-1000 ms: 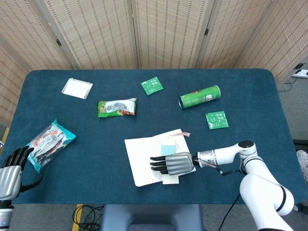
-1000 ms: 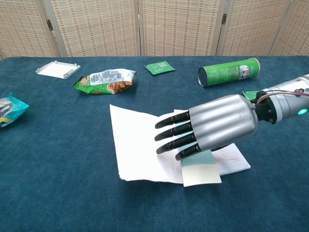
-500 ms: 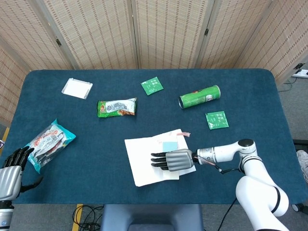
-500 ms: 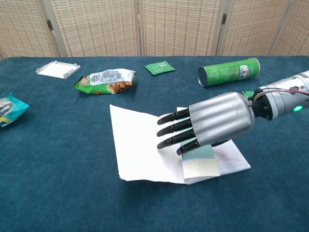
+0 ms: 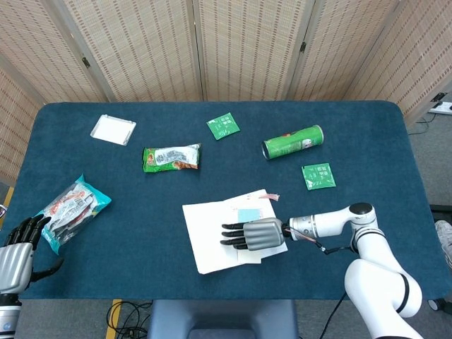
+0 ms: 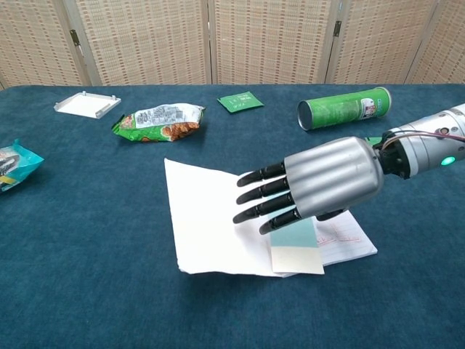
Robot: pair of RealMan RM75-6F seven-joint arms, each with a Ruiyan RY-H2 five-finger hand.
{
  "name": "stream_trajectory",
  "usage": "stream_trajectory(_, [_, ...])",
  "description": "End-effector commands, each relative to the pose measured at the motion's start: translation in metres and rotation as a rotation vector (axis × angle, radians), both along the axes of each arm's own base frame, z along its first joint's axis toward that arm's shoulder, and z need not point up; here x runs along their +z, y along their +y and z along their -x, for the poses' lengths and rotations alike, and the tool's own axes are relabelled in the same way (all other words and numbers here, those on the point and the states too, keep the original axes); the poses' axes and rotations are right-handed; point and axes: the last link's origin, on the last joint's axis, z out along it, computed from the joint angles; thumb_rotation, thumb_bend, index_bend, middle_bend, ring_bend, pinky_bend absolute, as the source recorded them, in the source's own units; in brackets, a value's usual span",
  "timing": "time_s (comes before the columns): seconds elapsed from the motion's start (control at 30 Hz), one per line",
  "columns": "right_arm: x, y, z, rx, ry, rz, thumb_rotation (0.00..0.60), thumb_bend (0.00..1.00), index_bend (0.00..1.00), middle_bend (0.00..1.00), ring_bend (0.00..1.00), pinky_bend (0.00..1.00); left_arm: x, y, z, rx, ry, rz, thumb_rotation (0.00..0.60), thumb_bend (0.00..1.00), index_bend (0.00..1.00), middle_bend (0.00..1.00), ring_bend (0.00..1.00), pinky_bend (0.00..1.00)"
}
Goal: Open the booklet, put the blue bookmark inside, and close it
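Hovering right hand released over open booklet, blue bookmark, green can behind, left hand idle, released.

Woven folding screen behind blue table.

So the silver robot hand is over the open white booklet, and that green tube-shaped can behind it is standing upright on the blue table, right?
Not quite. The green cylindrical can lies on its side on the dark blue table, as the chest view shows. The rest holds: the silver right hand is over the open white paper booklet.
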Motion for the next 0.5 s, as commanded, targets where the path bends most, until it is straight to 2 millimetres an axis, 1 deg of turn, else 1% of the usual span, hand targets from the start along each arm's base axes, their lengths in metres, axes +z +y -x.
stream_trajectory(0.03, [0.003, -0.002, -0.001, -0.008, -0.014, 0.014, 0.600, 0.17, 0.20, 0.00, 0.00, 0.00, 0.000, 0.000, 0.000, 0.001, 0.000, 0.000, 0.600, 0.24, 0.15, 0.11, 0.09, 0.16])
stream_trajectory(0.17, [0.012, -0.011, -0.001, -0.057, -0.065, 0.065, 0.600, 0.17, 0.20, 0.00, 0.00, 0.00, 0.001, 0.001, 0.001, 0.002, 0.000, -0.003, 0.600, 0.24, 0.15, 0.11, 0.09, 0.16])
stream_trajectory(0.33, [0.024, -0.019, -0.002, -0.172, -0.182, 0.124, 0.600, 0.17, 0.19, 0.00, 0.00, 0.00, 0.002, 0.002, 0.001, 0.002, -0.002, -0.008, 0.600, 0.24, 0.15, 0.11, 0.09, 0.16])
stream_trajectory(0.43, [0.028, -0.022, 0.002, -0.250, -0.221, 0.143, 0.600, 0.23, 0.19, 0.03, 0.00, 0.00, 0.001, 0.003, 0.001, -0.003, -0.002, -0.005, 0.600, 0.24, 0.15, 0.11, 0.09, 0.16])
stream_trajectory(0.5, [0.031, -0.022, 0.006, -0.288, -0.228, 0.154, 0.600, 0.30, 0.19, 0.05, 0.00, 0.00, 0.001, 0.003, 0.001, -0.007, -0.004, -0.004, 0.600, 0.24, 0.15, 0.11, 0.09, 0.16])
